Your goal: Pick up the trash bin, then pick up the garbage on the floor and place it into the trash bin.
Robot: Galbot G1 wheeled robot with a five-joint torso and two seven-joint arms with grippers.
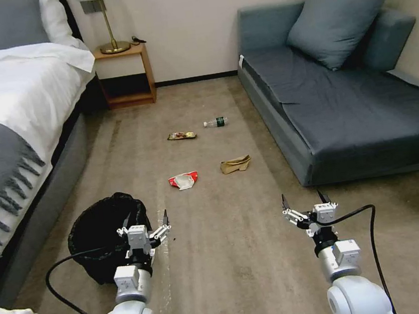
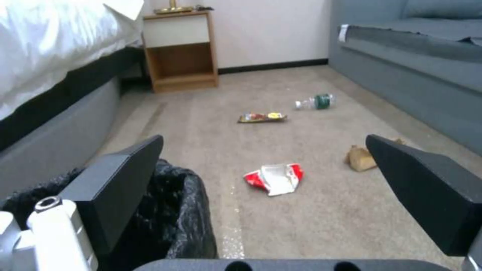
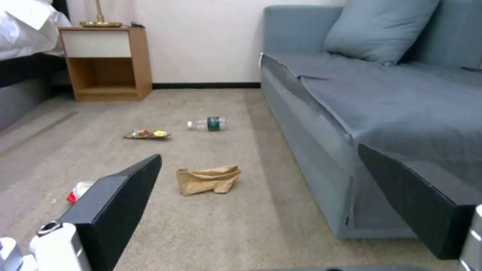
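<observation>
The trash bin [image 1: 100, 235], round and lined with a crinkly black bag, stands on the carpet by the bed; its rim [image 2: 176, 203] shows close under one left finger. My left gripper [image 1: 145, 220] hangs open at the bin's right rim, holding nothing. My right gripper [image 1: 305, 200] is open above bare carpet. The garbage lies ahead: a red-and-white wrapper [image 1: 184, 180] [image 2: 275, 178], a brown paper bag [image 1: 235, 164] [image 3: 208, 179], a flat snack wrapper [image 1: 182, 136] [image 2: 263, 117] [image 3: 147, 134] and a clear bottle with a green label [image 1: 216, 122] [image 2: 316, 102] [image 3: 208, 123].
A bed [image 1: 8, 114] with white sheets and a grey throw runs along the left. A blue-grey sofa [image 1: 355, 105] lines the right. A wooden nightstand [image 1: 126, 75] with a brass lamp stands at the far wall. Open carpet lies between.
</observation>
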